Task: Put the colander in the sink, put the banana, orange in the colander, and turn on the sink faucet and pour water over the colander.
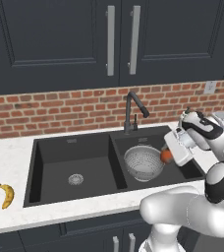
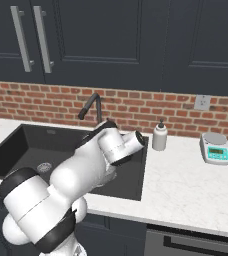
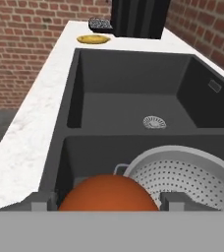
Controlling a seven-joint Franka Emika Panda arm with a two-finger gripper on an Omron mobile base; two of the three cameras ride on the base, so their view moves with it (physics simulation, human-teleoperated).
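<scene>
Gripper [image 3: 105, 205] clasps the orange [image 3: 105, 193] over the sink's [image 1: 118, 186] right basin, just beside the colander [image 1: 143, 163] at its 3 o'clock. Farther off, the banana [image 1: 6, 195] lies on the counter [image 1: 8, 162], left of the sink.

The sink [image 1: 50, 162] is matt black and smooth; the colander [image 1: 142, 163] is shiny metal full of tiny holes. The counter [image 1: 15, 162] looks like white speckled stone; the wall [image 1: 60, 108] is rough red brick.

wall: red brick backsplash [image 1: 60, 108], outlet [image 2: 202, 102] set in it | cabinets: dark panelled doors [image 1: 55, 39], silver bar handles [image 1: 111, 40] | counter: white marble worktop [image 2: 186, 185] | floor: grey
</scene>
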